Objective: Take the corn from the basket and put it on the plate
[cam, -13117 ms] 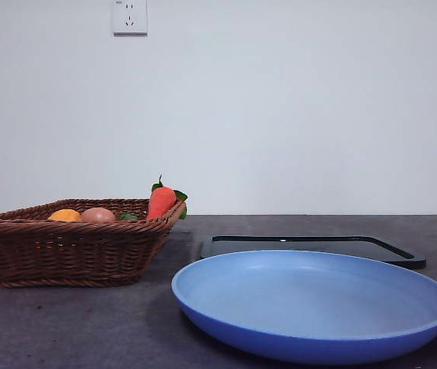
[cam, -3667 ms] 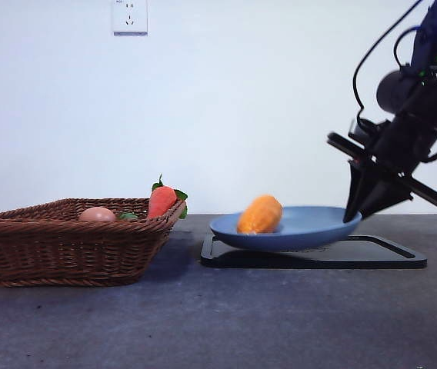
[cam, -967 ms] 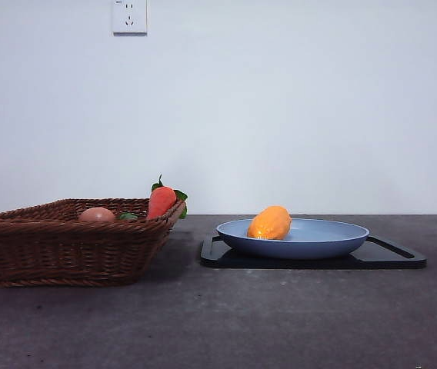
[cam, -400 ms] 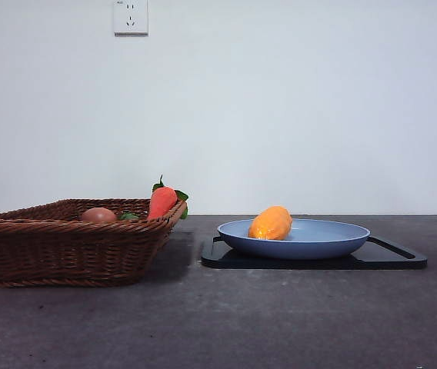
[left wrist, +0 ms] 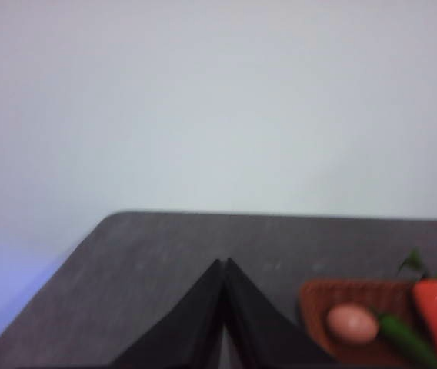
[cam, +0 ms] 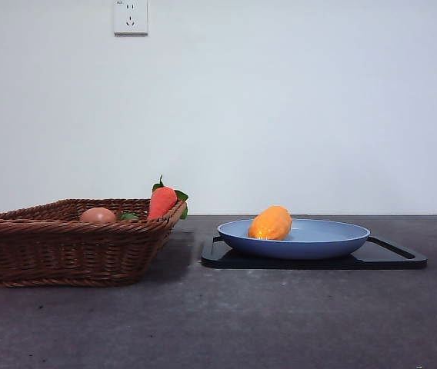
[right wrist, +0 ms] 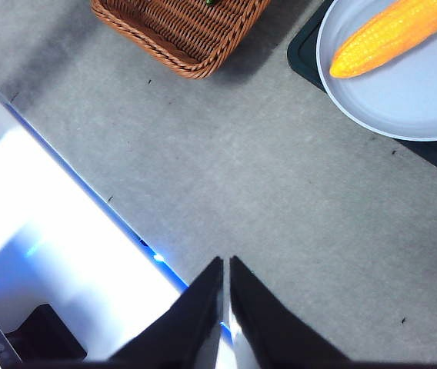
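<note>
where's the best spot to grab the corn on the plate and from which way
Grip the orange-yellow oblong corn cob around its middle, coming straight down from above with the gripper closing across its narrow width. It lies flat on its side in the shallow round blue plate, near the rim on the wicker basket's side, so a side approach would likely hit the raised rim.

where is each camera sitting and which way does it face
Front view: low at table height, looking level across at the basket, the corn on the plate; no arm shows.
Left wrist view: raised on the left arm, facing the wall; left gripper jaws closed.
Right wrist view: high, looking down at the table; right gripper jaws closed.
Shared: front and right wrist both show corn on plate.
</note>
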You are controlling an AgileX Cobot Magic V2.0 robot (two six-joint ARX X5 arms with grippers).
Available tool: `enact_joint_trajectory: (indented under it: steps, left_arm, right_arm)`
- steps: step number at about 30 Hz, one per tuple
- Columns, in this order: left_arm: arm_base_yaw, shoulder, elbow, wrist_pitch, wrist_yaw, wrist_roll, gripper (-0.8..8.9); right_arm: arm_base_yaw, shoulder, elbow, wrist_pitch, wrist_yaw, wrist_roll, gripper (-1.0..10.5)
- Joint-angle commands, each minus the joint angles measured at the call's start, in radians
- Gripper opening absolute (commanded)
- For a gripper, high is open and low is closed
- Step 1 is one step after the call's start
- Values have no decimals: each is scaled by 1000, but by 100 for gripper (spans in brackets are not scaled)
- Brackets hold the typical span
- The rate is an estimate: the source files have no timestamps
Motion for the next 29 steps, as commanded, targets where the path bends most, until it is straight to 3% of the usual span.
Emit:
enact_joint_trajectory:
  steps: [1,15,29]
  left_arm:
    - [20,-47,-87,6,0,4,4]
    - [35,-237,-394,1,0,-3,4]
    - [35,-315,-446,-92,0,-66,4]
  right_arm:
    - [5,10,16,17,0,10,2]
    - [5,10,16,17,0,10,2]
    - [5,10,17,17,-1,10,2]
